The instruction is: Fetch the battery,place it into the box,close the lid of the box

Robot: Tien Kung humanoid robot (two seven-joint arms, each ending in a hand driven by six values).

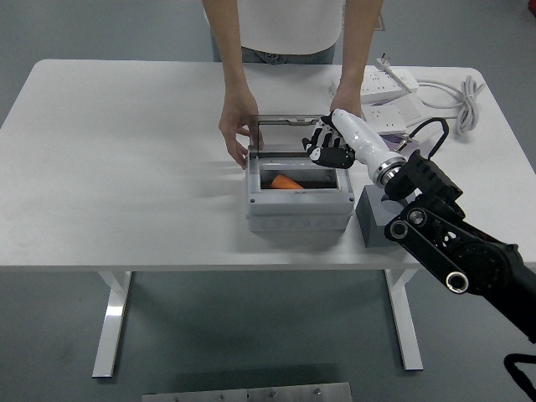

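The right hand (pixel 329 144) hovers over the box (pixel 299 201) at its far right corner, fingers curled, grasping nothing. The orange battery (pixel 286 182) lies inside. A person's hands (pixel 235 134) steady the box. No writing is legible.

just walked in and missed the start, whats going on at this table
The robot's right hand hovers over the back right corner of an open grey box, fingers curled beside the raised clear lid. An orange and black battery lies inside the box. A person at the far side steadies the box with one hand on its left and the other hand behind the right. The lid is not yet closed.
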